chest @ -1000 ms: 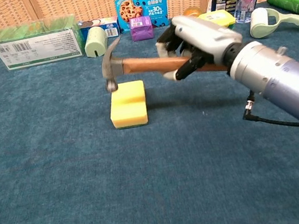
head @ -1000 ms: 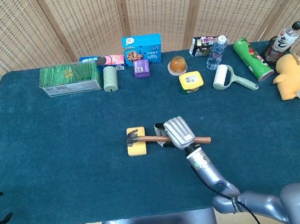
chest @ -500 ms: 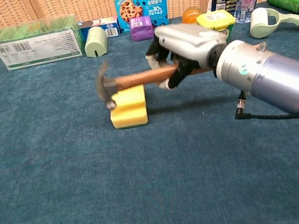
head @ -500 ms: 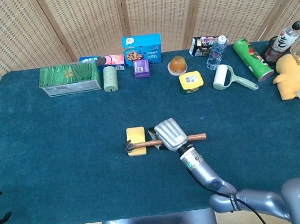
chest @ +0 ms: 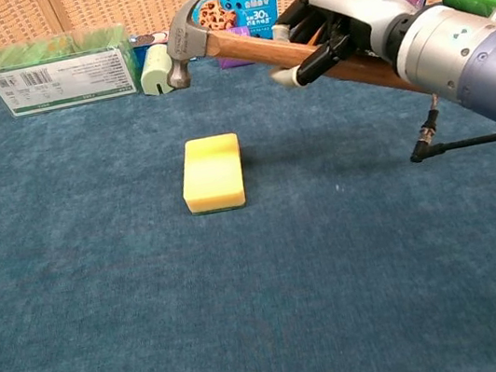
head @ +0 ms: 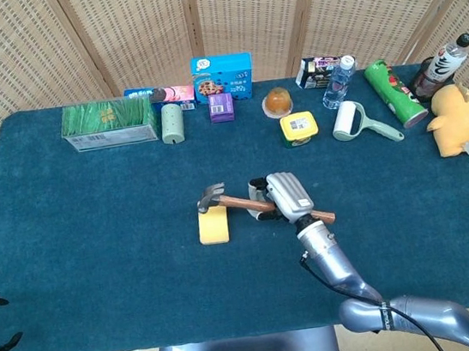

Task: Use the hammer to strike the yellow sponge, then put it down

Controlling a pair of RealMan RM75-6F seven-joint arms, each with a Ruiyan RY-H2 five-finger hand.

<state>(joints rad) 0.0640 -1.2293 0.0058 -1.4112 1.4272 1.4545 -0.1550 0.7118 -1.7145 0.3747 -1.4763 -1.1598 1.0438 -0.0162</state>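
The yellow sponge (chest: 212, 173) lies flat mid-bench (head: 94, 228), bare blue cloth open all around it, well apart from every edge. Above its far end hangs the hammer (chest: 235, 44) head, clear of it, handle slanting down to the right. My right hand (chest: 335, 23) grips that handle, fingers wrapped tight. My left hand's fingers show at the left edge of the head view.

Along the far edge of the blue table cloth (head: 92, 211) stand a green box (head: 108, 123), a pale green roll (head: 172, 123), a blue cookie box (head: 222, 76), a small purple box (head: 221, 106), an orange jelly cup (head: 277, 101), a yellow-lidded tub (head: 298, 128), a water bottle (head: 337, 82), a lint roller (head: 353, 122), a green can (head: 394, 92) lying down, and a yellow plush toy (head: 457, 120).
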